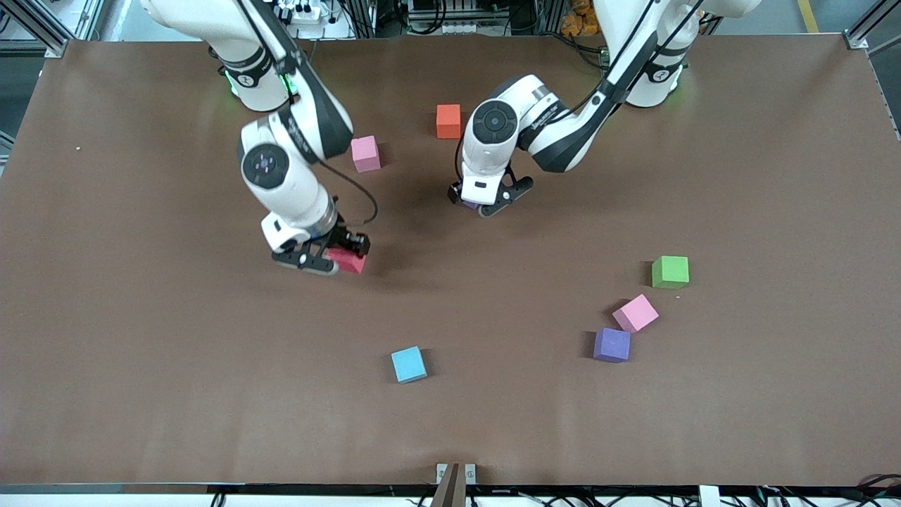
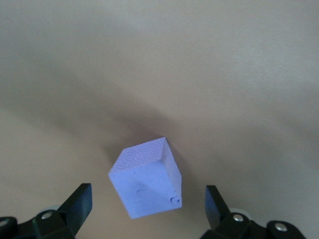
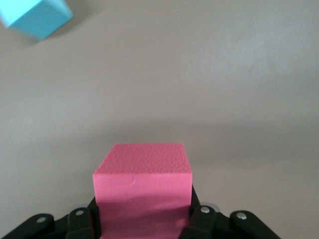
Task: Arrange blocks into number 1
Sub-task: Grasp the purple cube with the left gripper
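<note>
We clamp the light, yielding red block (image 3: 143, 186) across its flat sides in the right end effector (image 1: 327, 255), while the left end effector (image 2: 147, 209) gapes wide over a purple block (image 2: 147, 181).

A wide brown matte table (image 1: 141, 352) fills the room's middle under even overhead light that throws soft shadows. Along its edge by the bases stand metal frame posts (image 1: 42, 28) and what may be cable bundles (image 1: 450, 17).

Red block (image 1: 350, 260), brown table (image 1: 141, 352)
</note>
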